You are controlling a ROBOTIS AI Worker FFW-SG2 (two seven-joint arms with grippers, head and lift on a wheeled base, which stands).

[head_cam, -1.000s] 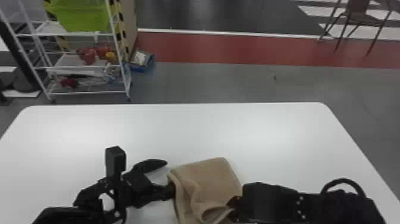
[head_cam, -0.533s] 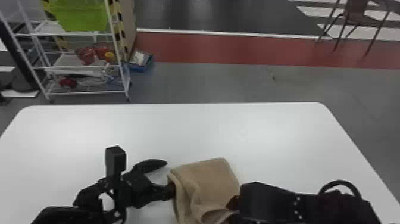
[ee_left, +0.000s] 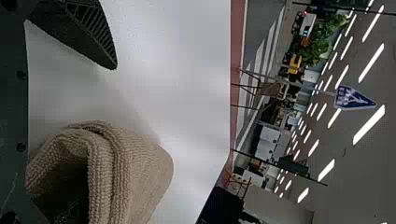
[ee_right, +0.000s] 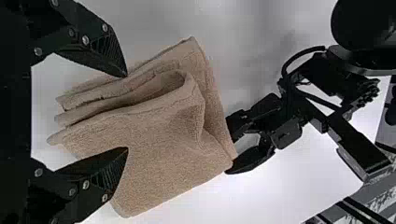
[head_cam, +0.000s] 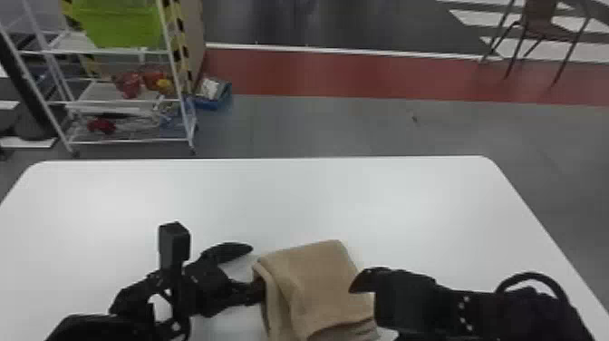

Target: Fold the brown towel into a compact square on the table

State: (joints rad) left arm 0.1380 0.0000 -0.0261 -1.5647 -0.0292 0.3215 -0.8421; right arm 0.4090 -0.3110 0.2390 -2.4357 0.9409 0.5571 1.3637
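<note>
The brown towel (head_cam: 317,281) lies folded in layers near the table's front edge, its edges loosely stacked on the right side. My left gripper (head_cam: 257,271) is at its left side, open, one finger above the table and the other tucked into a fold. In the left wrist view, the left gripper (ee_left: 93,135) has that lower finger partly hidden inside the towel (ee_left: 135,172). At the towel's right side is my right gripper (head_cam: 362,282). In the right wrist view the right gripper (ee_right: 127,112) stands open, fingers apart over the towel (ee_right: 163,140).
The white table (head_cam: 272,199) extends behind and to both sides of the towel. Beyond it, a white shelf rack (head_cam: 131,141) with a green bin (head_cam: 122,27) stands at the far left and a chair (head_cam: 539,22) at the far right.
My right gripper has opened and let go of the towel's right edge, its upper finger now spread out above it. My left arm and most of the towel have kept their place.
</note>
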